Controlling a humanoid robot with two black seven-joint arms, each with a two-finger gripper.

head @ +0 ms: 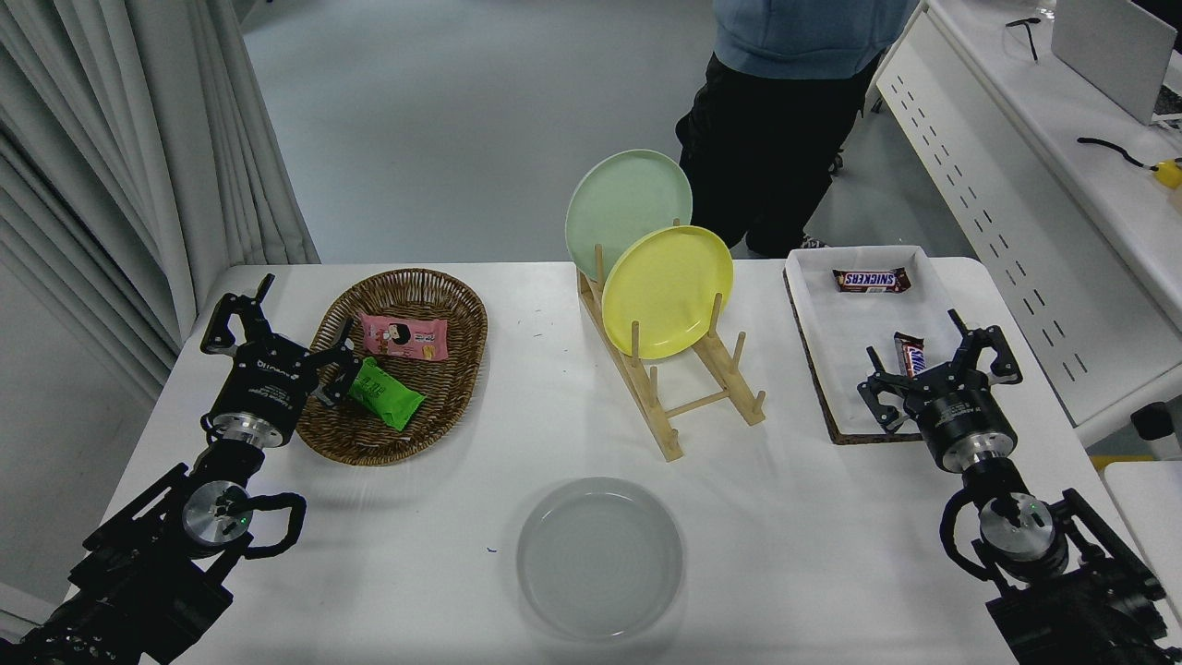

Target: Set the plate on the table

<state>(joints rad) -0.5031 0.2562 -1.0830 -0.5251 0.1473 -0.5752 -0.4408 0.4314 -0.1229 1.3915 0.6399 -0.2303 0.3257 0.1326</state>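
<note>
The light grey plate [599, 557] lies flat on the white table [813, 545], near its front edge at the middle. Nothing touches it. My right gripper [940, 369] hangs open and empty at the right side, over the near end of the white tray, well away from the plate. Parked at the lower left, my left gripper [277, 334] stands open beside the wicker basket.
A wooden rack [679, 388] holds a yellow plate [667, 291] and a pale green plate [628, 212]. The wicker basket [466, 319] holds snack packets. The white tray [854, 369] holds two chocolate bars. A person [785, 111] stands at the far side.
</note>
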